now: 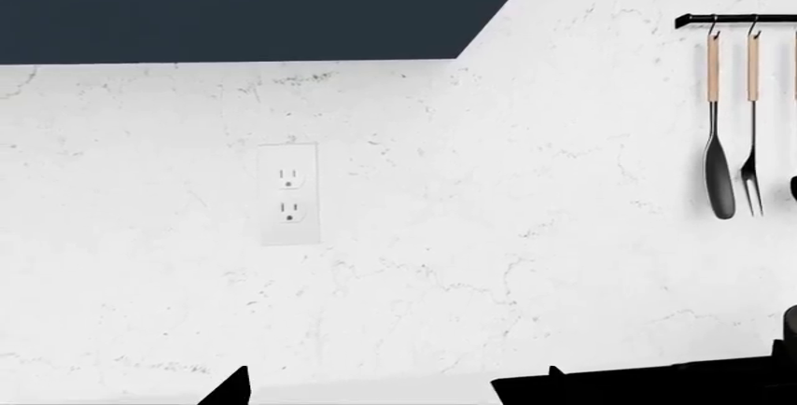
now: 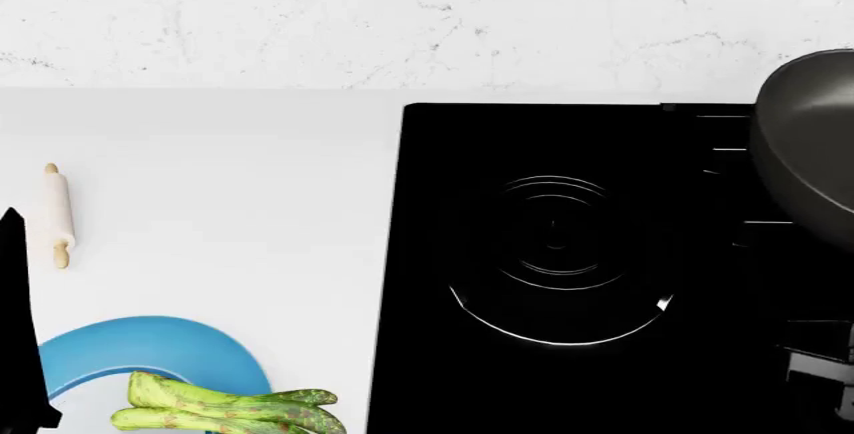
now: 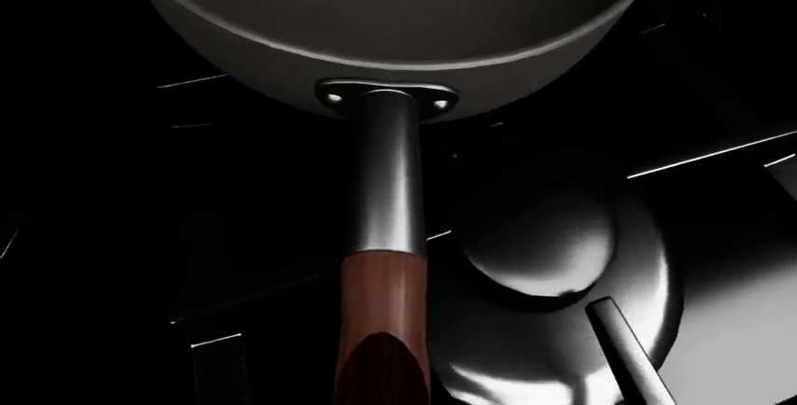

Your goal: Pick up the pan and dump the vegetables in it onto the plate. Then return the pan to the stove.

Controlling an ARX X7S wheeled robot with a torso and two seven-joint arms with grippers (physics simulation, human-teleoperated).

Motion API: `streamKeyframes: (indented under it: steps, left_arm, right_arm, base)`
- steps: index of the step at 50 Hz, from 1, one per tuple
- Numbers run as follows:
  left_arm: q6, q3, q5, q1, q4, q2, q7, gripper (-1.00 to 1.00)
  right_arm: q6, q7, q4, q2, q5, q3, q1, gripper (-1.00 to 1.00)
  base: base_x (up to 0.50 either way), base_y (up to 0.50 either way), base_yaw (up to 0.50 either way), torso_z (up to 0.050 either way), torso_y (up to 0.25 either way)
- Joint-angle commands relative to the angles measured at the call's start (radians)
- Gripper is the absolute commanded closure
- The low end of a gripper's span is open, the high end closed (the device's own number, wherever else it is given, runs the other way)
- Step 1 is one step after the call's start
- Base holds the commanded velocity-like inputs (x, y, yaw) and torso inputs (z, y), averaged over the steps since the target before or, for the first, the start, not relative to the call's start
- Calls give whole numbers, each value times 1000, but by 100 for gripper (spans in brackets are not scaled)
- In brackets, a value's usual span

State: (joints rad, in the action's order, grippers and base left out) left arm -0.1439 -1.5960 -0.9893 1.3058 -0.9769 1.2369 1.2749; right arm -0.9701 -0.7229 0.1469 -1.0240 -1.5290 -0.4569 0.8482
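The dark-grey pan (image 2: 807,144) shows at the right edge of the head view, over the right side of the black stove (image 2: 561,354); what shows of its inside is empty. In the right wrist view the pan (image 3: 386,22) hangs above a burner (image 3: 548,265), and its wooden handle (image 3: 384,312) runs down into my right gripper, whose fingers do not show. The asparagus (image 2: 227,406) lies on the blue-rimmed plate (image 2: 147,344) at the front left. My left gripper (image 1: 392,391) is open and empty, facing the wall; one dark finger (image 2: 14,324) shows beside the plate.
A small wooden rolling pin (image 2: 56,214) lies on the white counter behind the plate. The marble wall holds an outlet (image 1: 287,195) and a rail of hanging utensils (image 1: 734,20). A dark cabinet (image 1: 249,4) is above.
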Motion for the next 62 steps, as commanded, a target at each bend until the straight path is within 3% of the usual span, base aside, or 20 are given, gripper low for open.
streamKeyframes:
  steps: [1, 2, 24, 31, 36, 43, 51, 62]
  left_arm:
    - [-14, 36, -12, 5, -4, -14, -36, -100]
    - [-15, 35, -12, 4, -3, -14, -35, -100]
    - [-28, 34, -1, -11, 12, -19, -42, -100]
    - [-34, 36, 4, -15, 21, -30, -46, -100]
    - [-33, 39, 2, -11, 27, -40, -50, -100]
    - [-45, 40, 3, -18, 44, -62, -64, -100]
    - [-70, 41, 0, -28, 68, -77, -92, -100]
    - [-82, 41, 4, -40, 63, -63, -99, -100]
  right_arm:
    - [-6, 40, 30, 27, 61, 6, 1, 100]
    - [-2, 34, 30, 28, 61, 9, 1, -100]
    - [-180, -138, -161, -24, -45, 63, 342, -100]
    - [-276, -287, -307, -48, -229, 93, 496, -100]
    - [-257, -403, -451, -42, -430, 111, 560, -100]
    - [-135, -395, -689, -4, -472, 209, 463, -100]
    - [-77, -326, -940, 77, -231, 314, 304, -100]
    - [-15, -276, -1100, 130, -107, 378, 106, -100]
  base:
    - [0, 0, 0, 0, 0]
    - [0, 0, 0, 0, 0]
    - [0, 0, 0, 0, 0]
    - [0, 0, 0, 0, 0]
    - [0, 0, 0, 0, 0]
    - [0, 0, 0, 0, 0]
    - [0, 0, 0, 0, 0]
    - [0, 0, 0, 0, 0]
